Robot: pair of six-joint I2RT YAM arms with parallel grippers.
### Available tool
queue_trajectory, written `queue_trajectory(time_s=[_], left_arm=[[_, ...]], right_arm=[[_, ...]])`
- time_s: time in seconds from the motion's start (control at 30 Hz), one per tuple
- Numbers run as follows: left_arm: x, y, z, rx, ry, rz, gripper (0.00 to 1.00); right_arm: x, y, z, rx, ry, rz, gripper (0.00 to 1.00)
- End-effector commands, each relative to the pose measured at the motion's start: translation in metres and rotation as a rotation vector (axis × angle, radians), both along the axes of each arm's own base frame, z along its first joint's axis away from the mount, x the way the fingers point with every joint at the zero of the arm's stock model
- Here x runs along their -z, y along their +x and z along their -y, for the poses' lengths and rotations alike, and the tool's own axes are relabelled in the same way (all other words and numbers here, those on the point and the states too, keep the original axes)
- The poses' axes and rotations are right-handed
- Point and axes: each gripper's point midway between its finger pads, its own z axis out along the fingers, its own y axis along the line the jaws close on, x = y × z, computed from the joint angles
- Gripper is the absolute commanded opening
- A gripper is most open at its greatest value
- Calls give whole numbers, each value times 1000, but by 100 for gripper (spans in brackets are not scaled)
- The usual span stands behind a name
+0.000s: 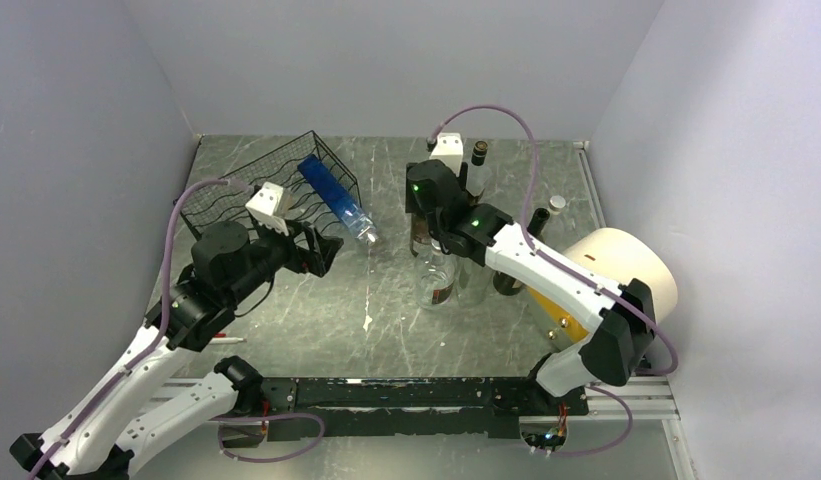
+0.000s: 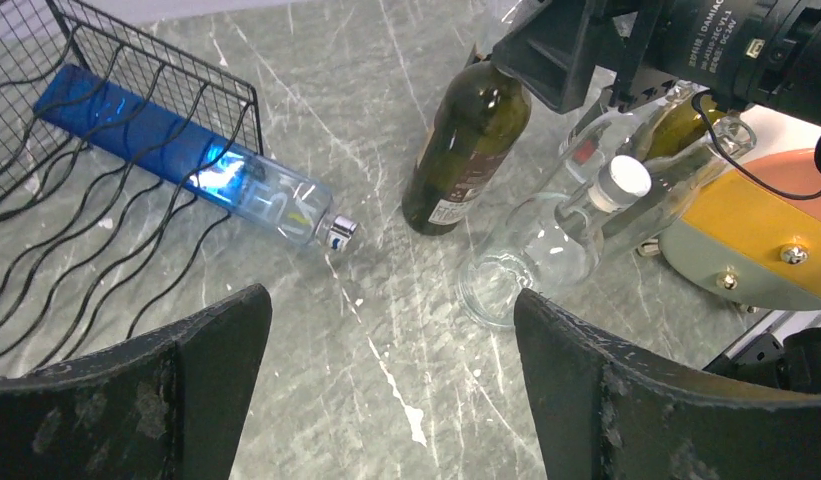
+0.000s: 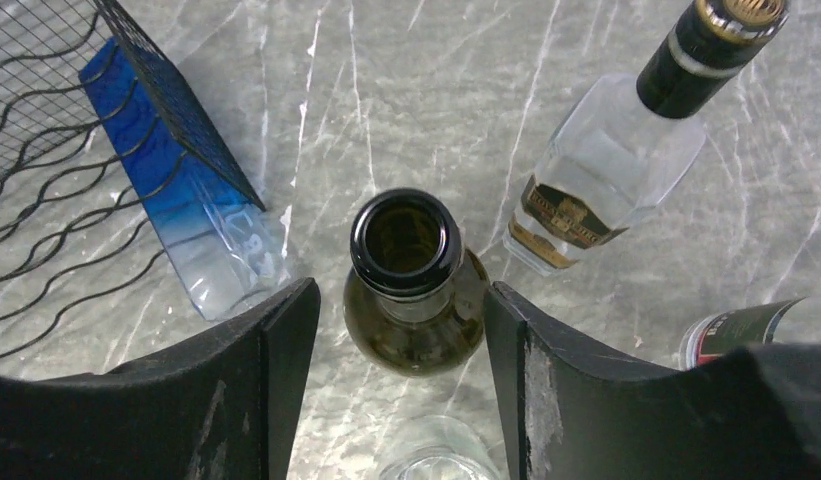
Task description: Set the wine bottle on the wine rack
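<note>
The black wire wine rack [image 1: 248,190] stands at the back left; it also shows in the left wrist view [image 2: 26,150] and the right wrist view [image 3: 46,120]. A blue-and-clear bottle [image 1: 336,198] lies in it, neck sticking out over the table [image 2: 276,205]. A dark green wine bottle [image 3: 406,240] stands upright and uncapped in the middle [image 2: 466,150]. My right gripper [image 3: 401,300] is open right above it, one finger on each side of its neck, not touching. My left gripper [image 2: 391,310] is open and empty above bare table near the rack's front corner [image 1: 326,250].
Several other bottles crowd the dark one: a clear square bottle with a black cap [image 3: 606,160], a clear bottle with a white cap [image 2: 546,240], and a labelled one [image 3: 746,325]. A cream cylinder on a yellow base [image 1: 626,270] stands at the right.
</note>
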Motion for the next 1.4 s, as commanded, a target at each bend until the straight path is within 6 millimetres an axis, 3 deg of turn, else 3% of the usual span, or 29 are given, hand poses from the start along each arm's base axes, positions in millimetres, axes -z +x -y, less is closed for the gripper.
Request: queue_trajectory(time_s=[0.0, 0.33, 0.43, 0.57, 0.63, 0.93, 1.07, 1.37], left_arm=[[-9, 2, -2, -40, -81, 19, 95], [3, 1, -6, -73, -104, -38, 100], [-3, 0, -5, -60, -100, -23, 100], [-10, 3, -6, -59, -60, 13, 100], [-13, 4, -5, -57, -64, 17, 100], [-30, 7, 10, 6, -134, 96, 100], [-20, 12, 26, 50, -165, 87, 100], [13, 25, 67, 182, -205, 52, 100]], right_arm=[[2, 4, 0, 1, -3, 16, 62], [-1, 8, 3, -13, -63, 54, 52], [-4, 10, 3, -29, -63, 76, 41], [-13, 11, 2, -52, -63, 100, 17], [-22, 10, -1, -84, -62, 120, 13], [-78, -1, -7, -193, -28, 190, 5], [-96, -11, -5, -227, 27, 249, 5], [-105, -26, -18, -336, 82, 245, 5]])
